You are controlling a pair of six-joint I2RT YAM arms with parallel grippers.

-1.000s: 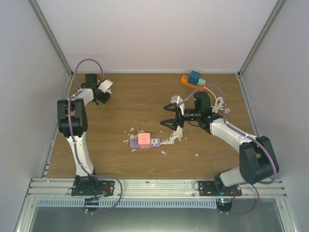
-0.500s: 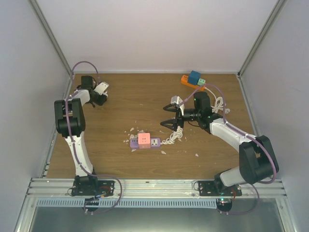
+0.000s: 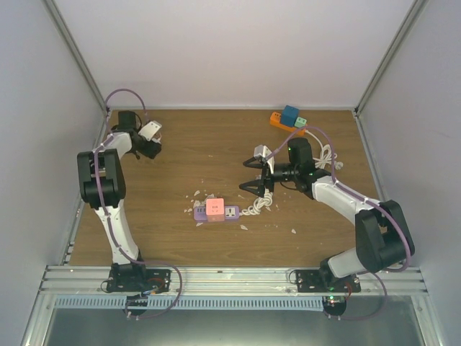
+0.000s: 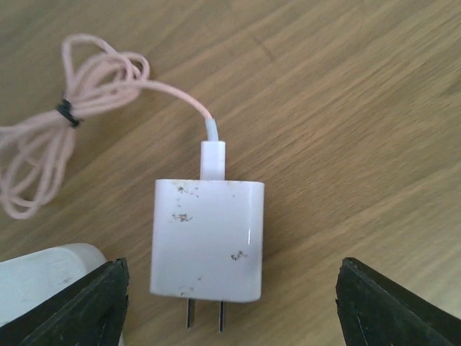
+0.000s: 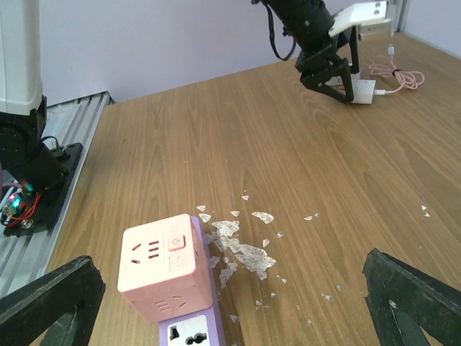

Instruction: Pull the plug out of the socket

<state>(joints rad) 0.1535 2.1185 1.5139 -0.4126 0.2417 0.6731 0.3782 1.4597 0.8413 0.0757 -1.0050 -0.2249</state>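
The left claw [image 4: 230,292] gapes wide and empty astride the white plug [image 4: 207,238], which lies loose on the bench [image 4: 360,108] — its 2 prongs bare. The right claw [image 3: 253,177], open even wider and empty, faces the pink socket cube [image 5: 164,267] — likely lining up a grip.

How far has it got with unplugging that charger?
Looks done: the white charger lies loose, prongs bare. Nothing is in hand: the left gripper hangs open over it, and the right gripper is open too. Left, perhaps: the pink cube sitting on the purple strip.
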